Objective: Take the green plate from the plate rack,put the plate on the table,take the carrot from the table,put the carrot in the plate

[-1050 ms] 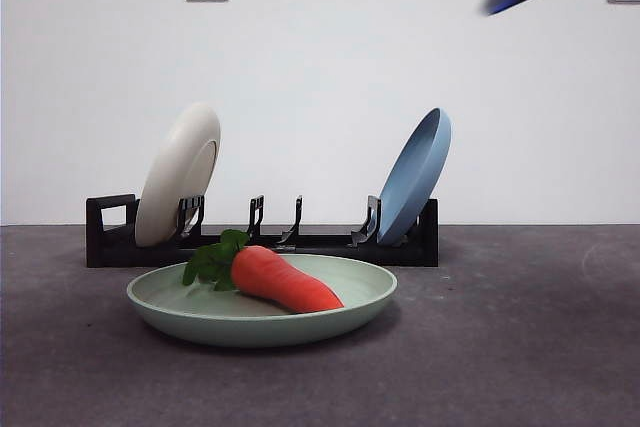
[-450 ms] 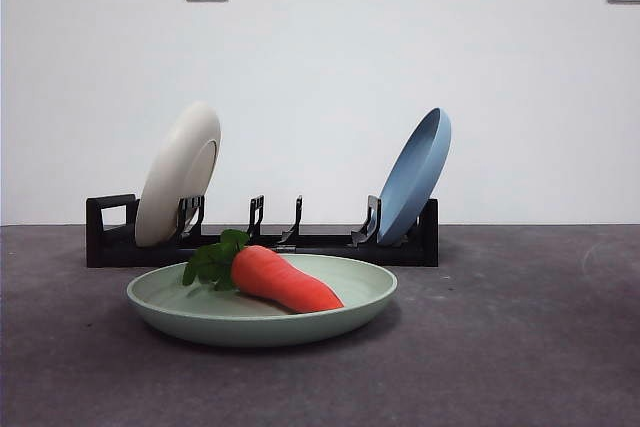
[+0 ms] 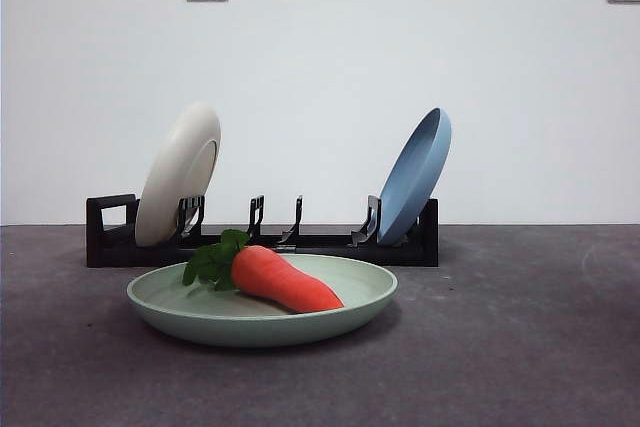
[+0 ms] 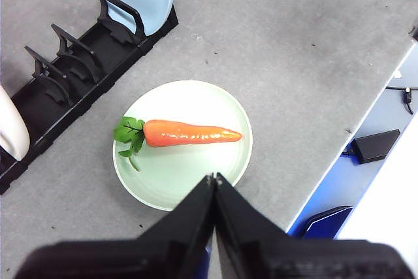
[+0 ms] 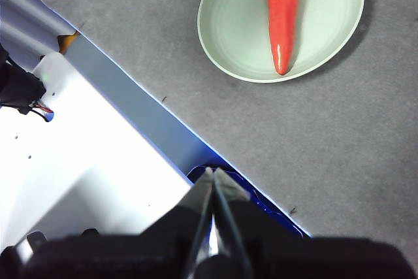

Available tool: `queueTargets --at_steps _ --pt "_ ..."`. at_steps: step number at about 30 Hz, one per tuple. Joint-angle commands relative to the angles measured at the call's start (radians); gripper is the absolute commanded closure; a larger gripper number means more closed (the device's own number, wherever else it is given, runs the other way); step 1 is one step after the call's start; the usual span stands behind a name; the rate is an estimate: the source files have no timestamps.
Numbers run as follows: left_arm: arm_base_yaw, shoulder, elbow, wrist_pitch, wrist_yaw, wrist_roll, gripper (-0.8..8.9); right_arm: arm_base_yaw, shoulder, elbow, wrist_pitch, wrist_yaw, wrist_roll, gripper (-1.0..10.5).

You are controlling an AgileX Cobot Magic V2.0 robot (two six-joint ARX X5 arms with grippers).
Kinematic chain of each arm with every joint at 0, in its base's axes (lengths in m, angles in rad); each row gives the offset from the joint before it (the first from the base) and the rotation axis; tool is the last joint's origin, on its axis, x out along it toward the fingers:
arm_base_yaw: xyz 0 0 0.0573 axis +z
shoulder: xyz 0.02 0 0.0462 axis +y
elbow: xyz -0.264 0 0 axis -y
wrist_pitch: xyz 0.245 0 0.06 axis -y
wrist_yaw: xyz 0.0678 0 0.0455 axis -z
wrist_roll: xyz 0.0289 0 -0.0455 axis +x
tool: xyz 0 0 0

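Observation:
The green plate [image 3: 262, 311] lies flat on the table [image 3: 520, 347] in front of the plate rack [image 3: 262, 237]. The carrot [image 3: 285, 280] lies in the plate, leaves to the left. It also shows in the left wrist view [image 4: 189, 133] on the plate [image 4: 183, 168], and in the right wrist view [image 5: 283, 14] on the plate [image 5: 241, 24]. My left gripper [image 4: 212, 178] is shut and empty, high above the plate's near rim. My right gripper [image 5: 210, 173] is shut and empty, high over the table's edge, away from the plate. Neither gripper shows in the front view.
A cream-white plate [image 3: 178, 173] stands at the rack's left end and a light blue plate [image 3: 415, 175] at its right end. The rack [image 4: 72, 76] lies behind the green plate. The table's edge [image 5: 150, 122] runs close to the plate, with cables and a black box [image 4: 374, 145] below.
A dark arm tip at the front view's top right has left the picture. The plate, carrot and rack have not moved.

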Motion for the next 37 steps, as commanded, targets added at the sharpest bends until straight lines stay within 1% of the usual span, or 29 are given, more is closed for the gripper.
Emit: queueTargets --at_steps 1,8,10,11,12,14,15,16,18,19,21,23,26,29,31,34,37 --pt "-0.001 -0.001 -0.005 0.004 -0.002 -0.010 8.17 0.002 -0.002 -0.007 0.005 0.003 0.008 9.4" --pt "-0.001 -0.001 -0.005 0.005 -0.005 -0.010 8.17 0.002 -0.002 -0.007 0.005 0.003 0.008 9.4" --pt "-0.001 -0.001 -0.005 0.003 -0.006 0.012 8.17 0.002 -0.002 -0.007 0.005 0.003 0.008 9.4" --pt "-0.001 -0.001 -0.005 0.008 -0.014 0.045 8.17 0.002 -0.002 -0.007 0.005 0.003 0.008 9.4" --pt "0.003 -0.001 -0.005 0.022 -0.026 0.050 8.17 0.002 -0.002 -0.007 0.005 0.003 0.008 9.4" --pt "0.033 -0.023 -0.005 0.072 -0.109 0.061 8.17 0.002 -0.002 -0.007 0.005 0.003 0.008 9.4" --pt "0.074 -0.032 -0.005 0.124 -0.150 0.079 8.17 0.002 -0.002 -0.007 0.005 0.003 0.008 9.4" --pt "0.115 -0.035 -0.006 0.166 -0.157 0.095 8.16 0.002 -0.002 -0.007 0.005 0.003 0.008 9.4" --pt "0.234 -0.053 -0.013 0.260 -0.127 0.104 8.17 0.002 -0.002 -0.007 0.005 0.003 0.008 9.4" --pt "0.290 -0.061 -0.021 0.299 -0.094 0.104 8.17 0.002 -0.002 -0.007 0.005 0.003 0.008 9.4" --pt "0.415 -0.089 -0.058 0.393 0.003 0.106 8.17 0.002 -0.005 -0.007 0.005 0.003 0.008 9.4" --pt "0.540 -0.135 -0.124 0.505 0.116 0.110 8.17 0.002 -0.005 -0.007 0.005 0.003 0.008 9.4" --pt "0.686 -0.231 -0.246 0.649 0.216 0.125 8.17 0.002 -0.005 -0.007 0.005 0.003 0.008 9.4" --pt "0.793 -0.348 -0.388 0.760 0.231 0.126 8.16 0.002 -0.008 -0.007 0.005 0.003 0.008 9.4" --pt "0.844 -0.425 -0.483 0.815 0.230 0.126 8.16 0.002 -0.008 -0.007 0.005 0.003 0.008 9.4" --pt "0.907 -0.537 -0.627 0.875 0.226 0.126 8.16 0.002 -0.008 -0.007 0.005 0.003 0.008 9.4" --pt "0.953 -0.634 -0.761 0.909 0.198 0.125 8.16 0.002 -0.008 -0.007 0.005 0.003 0.008 9.4"
